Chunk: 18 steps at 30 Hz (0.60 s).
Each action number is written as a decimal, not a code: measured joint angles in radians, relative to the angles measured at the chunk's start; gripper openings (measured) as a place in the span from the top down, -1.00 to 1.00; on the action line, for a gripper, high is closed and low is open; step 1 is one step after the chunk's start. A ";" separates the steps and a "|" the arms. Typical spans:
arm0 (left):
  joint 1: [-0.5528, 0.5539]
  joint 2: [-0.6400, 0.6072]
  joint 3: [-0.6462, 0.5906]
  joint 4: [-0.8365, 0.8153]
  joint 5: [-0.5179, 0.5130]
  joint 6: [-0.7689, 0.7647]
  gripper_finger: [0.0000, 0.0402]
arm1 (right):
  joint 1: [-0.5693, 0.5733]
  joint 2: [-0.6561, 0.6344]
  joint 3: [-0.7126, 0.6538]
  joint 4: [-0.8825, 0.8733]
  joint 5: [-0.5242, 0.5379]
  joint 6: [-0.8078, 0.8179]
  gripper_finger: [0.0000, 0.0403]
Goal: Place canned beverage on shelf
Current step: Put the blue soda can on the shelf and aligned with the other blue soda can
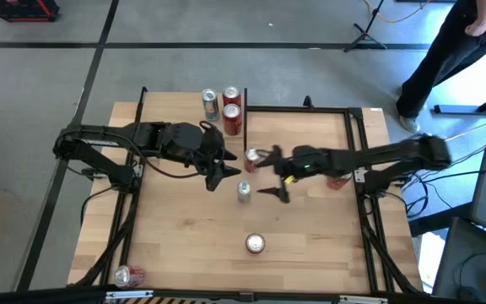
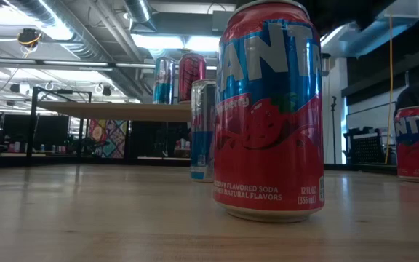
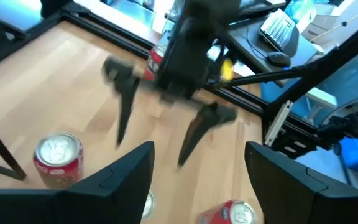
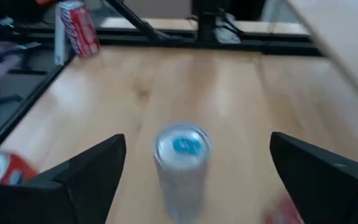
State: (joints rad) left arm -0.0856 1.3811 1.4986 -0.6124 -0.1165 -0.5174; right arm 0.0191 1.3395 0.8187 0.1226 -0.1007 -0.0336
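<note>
High view, table as a clock face with twelve at the far edge: shelf (image 1: 226,108) at about twelve, carrying three cans — silver-blue can (image 1: 211,103), red can (image 1: 231,95), second red can (image 1: 233,120). Slim silver can (image 1: 244,192) upright near the centre. Red Fanta can (image 1: 255,244) standing toward six, well apart from both arms. Red can (image 1: 252,158) just beside the right gripper's twelve-side fingertip, toward twelve of the slim silver can. Can standing near the seven o'clock corner. Further red can (image 1: 337,181) partly hidden under the right arm, at about three.

Right gripper (image 1: 270,176) reaching in from three, fingers spread wide, slim silver can (image 4: 182,158) just at nine of it, not yet between the fingers and untouched. Left gripper (image 1: 223,171) coming from nine, fingers apart, empty, close to the same can at its ten o'clock side.

Low view: Fanta can (image 2: 269,109) looming nearest, slim silver can (image 2: 203,131) behind it, shelf (image 2: 115,109) beyond.
</note>
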 joint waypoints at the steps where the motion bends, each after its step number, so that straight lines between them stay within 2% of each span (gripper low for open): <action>1: 0.000 0.004 0.000 0.003 -0.007 0.008 -0.23 | 0.000 -0.054 0.000 -0.077 0.020 0.001 -0.90; 5: 0.032 0.024 0.000 0.002 0.006 0.012 -0.33 | 0.000 -0.253 0.000 -0.348 0.064 0.049 -0.88; 8: 0.072 0.062 0.000 -0.028 0.083 -0.009 -0.48 | 0.000 -0.372 0.000 -0.488 0.065 0.133 -0.88; 13: 0.090 0.149 0.000 -0.031 0.122 0.039 -0.69 | 0.001 -0.504 0.000 -0.586 0.064 0.257 -0.88; 18: 0.080 0.224 -0.001 -0.120 0.117 0.136 -0.73 | 0.001 -0.568 -0.001 -0.649 0.057 0.318 -0.88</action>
State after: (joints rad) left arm -0.0052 1.6049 1.4979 -0.7319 0.0003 -0.3815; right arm 0.0204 0.7720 0.8181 -0.5269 -0.0441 0.2846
